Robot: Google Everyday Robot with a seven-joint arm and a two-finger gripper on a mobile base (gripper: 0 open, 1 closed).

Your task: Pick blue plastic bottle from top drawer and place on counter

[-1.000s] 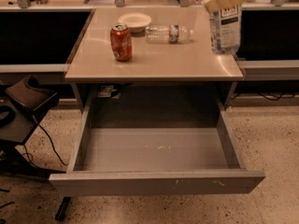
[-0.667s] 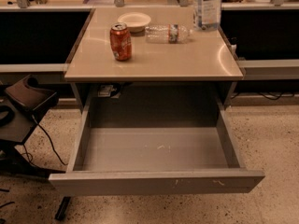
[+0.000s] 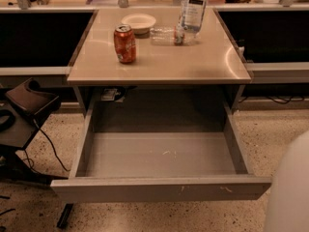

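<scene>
The blue plastic bottle (image 3: 193,6) is upright over the back of the counter (image 3: 159,64), and its top is cut off by the upper edge of the view. Its base is in the air above the counter, over the neck end of a clear bottle lying on its side (image 3: 166,35). It is held by my right gripper. The top drawer (image 3: 159,190) is pulled fully open below the counter, with nothing inside it.
A red soda can (image 3: 125,43) stands at the counter's left. A white bowl (image 3: 139,22) sits at the back. A dark chair with cables (image 3: 29,105) is at the left. A white rounded robot part (image 3: 289,187) fills the bottom right corner.
The blue plastic bottle has moved left and back, from the counter's right edge to the back middle. The gripper seen above it a second ago has almost left the view.
</scene>
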